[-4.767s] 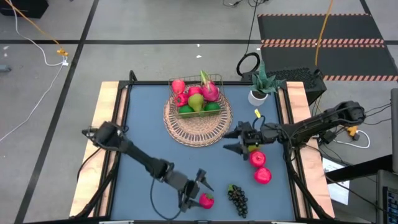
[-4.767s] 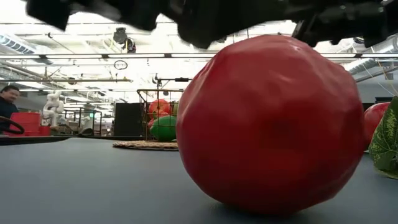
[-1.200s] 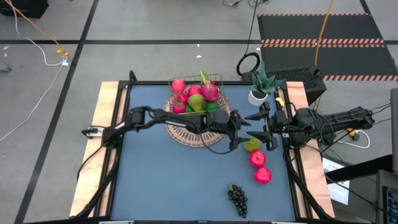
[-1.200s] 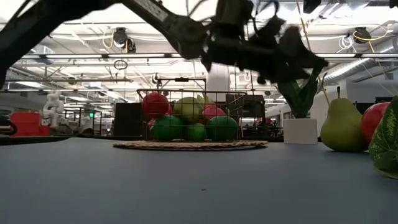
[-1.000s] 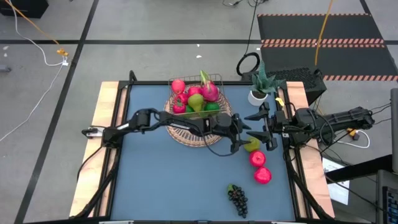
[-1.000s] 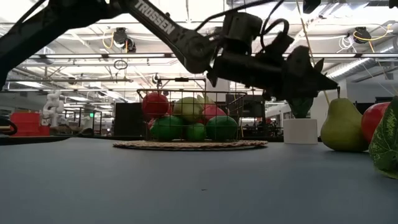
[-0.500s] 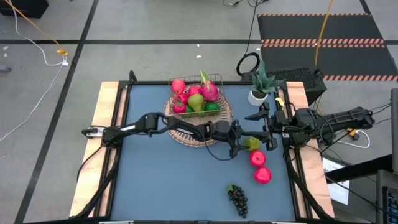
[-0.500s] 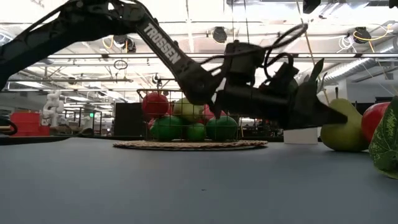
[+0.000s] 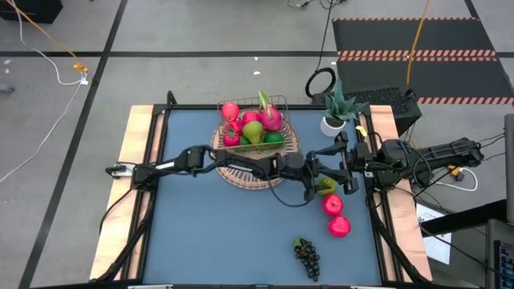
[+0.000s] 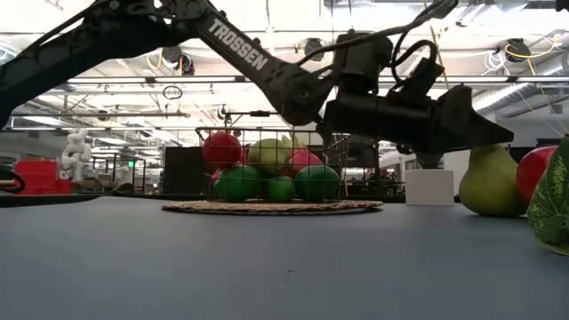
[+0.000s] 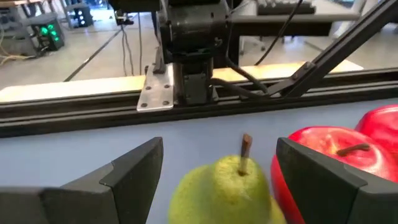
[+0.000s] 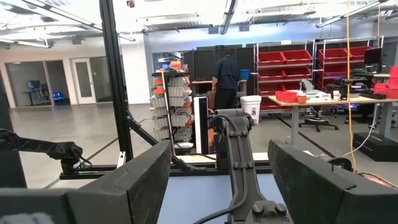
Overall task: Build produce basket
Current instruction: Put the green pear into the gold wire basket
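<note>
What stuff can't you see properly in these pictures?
- Pear: left wrist view, its bottom is cut off by the picture's edge.
- Grapes: high view, too small to count the single ones.
- Fruit at the back of the basket: low view, hidden behind the front fruit.
- Plant pot: low view, the left tool covers its leaves.

Bright ceiling strips (image 10: 267,84) overhead light everything evenly. Beneath the pear (image 11: 225,190), shadows are faint; it blurs close to my left lens.
</note>
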`<action>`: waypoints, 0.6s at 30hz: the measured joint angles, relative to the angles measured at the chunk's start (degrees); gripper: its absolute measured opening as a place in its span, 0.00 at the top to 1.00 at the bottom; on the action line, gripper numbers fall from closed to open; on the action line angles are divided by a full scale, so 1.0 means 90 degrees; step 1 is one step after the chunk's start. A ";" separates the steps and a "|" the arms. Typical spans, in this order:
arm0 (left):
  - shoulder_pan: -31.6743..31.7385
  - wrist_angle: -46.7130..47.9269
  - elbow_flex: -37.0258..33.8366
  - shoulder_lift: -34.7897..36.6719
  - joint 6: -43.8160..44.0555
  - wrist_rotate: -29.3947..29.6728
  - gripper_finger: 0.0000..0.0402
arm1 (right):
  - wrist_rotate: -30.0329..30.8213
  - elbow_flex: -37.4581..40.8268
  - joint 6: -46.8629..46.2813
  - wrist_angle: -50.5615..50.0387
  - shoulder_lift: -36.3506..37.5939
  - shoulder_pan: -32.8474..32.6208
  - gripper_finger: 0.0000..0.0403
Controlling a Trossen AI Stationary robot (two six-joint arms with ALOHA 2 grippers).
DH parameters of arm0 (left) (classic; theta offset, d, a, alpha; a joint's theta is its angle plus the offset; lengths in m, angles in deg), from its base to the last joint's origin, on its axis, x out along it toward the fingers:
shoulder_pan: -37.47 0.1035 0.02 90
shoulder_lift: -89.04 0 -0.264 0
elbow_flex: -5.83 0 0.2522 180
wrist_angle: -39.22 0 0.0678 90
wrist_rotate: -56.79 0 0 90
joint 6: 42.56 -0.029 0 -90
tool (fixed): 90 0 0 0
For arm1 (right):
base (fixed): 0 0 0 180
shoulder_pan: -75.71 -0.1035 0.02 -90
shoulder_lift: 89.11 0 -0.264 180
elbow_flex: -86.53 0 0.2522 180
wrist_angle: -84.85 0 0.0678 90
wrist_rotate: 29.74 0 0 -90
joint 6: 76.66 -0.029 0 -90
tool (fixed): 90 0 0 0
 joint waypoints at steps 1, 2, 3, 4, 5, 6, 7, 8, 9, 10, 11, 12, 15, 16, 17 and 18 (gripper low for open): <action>0.0001 0.0097 0.0069 -0.0025 -0.0020 0.0030 0.23 | 0.0000 0.0000 0.0000 0.0003 0.0000 0.0000 0.34; -0.0001 0.0098 0.0133 -0.0057 -0.0004 0.0042 0.23 | 0.0000 0.0000 0.0001 0.0009 0.0000 0.0000 0.34; 0.0005 0.0134 0.0177 -0.0071 0.0086 0.0034 0.23 | 0.0000 0.0000 -0.0001 0.0026 0.0000 0.0000 0.34; 0.0012 0.0175 0.0209 -0.0085 0.0148 0.0009 0.23 | -0.0003 0.0000 -0.0006 0.0033 0.0000 0.0000 0.34; 0.0018 0.0210 0.0217 -0.0095 0.0157 0.0005 0.23 | -0.0005 0.0000 -0.0018 0.0033 -0.0002 0.0000 0.34; 0.0018 0.0176 0.0225 -0.0147 0.0143 0.0004 0.23 | -0.0005 0.0000 -0.0018 0.0036 -0.0002 0.0000 0.34; 0.0016 0.0125 0.0234 -0.0197 0.0139 0.0006 0.23 | -0.0016 0.0000 -0.0025 0.0033 -0.0001 -0.0002 0.34; 0.0012 0.0162 0.0231 -0.0226 0.0158 0.0006 0.23 | -0.0019 0.0000 -0.0051 0.0032 -0.0003 -0.0002 0.34; 0.0000 0.0193 0.0221 -0.0252 0.0176 0.0011 0.23 | -0.0019 0.0000 -0.0072 0.0029 -0.0005 -0.0002 0.34; -0.0018 0.0227 0.0212 -0.0276 0.0157 0.0018 0.23 | -0.0019 0.0000 -0.0089 0.0027 -0.0004 -0.0002 0.34; -0.0040 0.0120 0.0215 -0.0331 0.0118 0.0033 0.24 | -0.0019 0.0000 -0.0101 0.0026 -0.0004 -0.0002 0.34; -0.0052 0.0079 0.0220 -0.0350 0.0100 0.0099 0.26 | -0.0021 0.0002 -0.0126 0.0026 -0.0005 -0.0002 0.34; -0.0058 0.0075 0.0220 -0.0370 0.0172 0.0111 0.36 | -0.0021 0.0002 -0.0166 0.0028 -0.0003 -0.0002 0.34; -0.0050 0.0107 0.0220 -0.0368 0.0183 0.0112 0.41 | -0.0022 0.0002 -0.0166 0.0026 -0.0005 -0.0002 0.34; -0.0047 0.0116 0.0220 -0.0370 0.0201 0.0100 0.45 | -0.0022 0.0002 -0.0166 0.0026 -0.0005 -0.0002 0.34; -0.0045 0.0131 0.0222 -0.0368 0.0194 0.0096 0.50 | -0.0022 0.0002 -0.0166 0.0024 -0.0005 -0.0002 0.34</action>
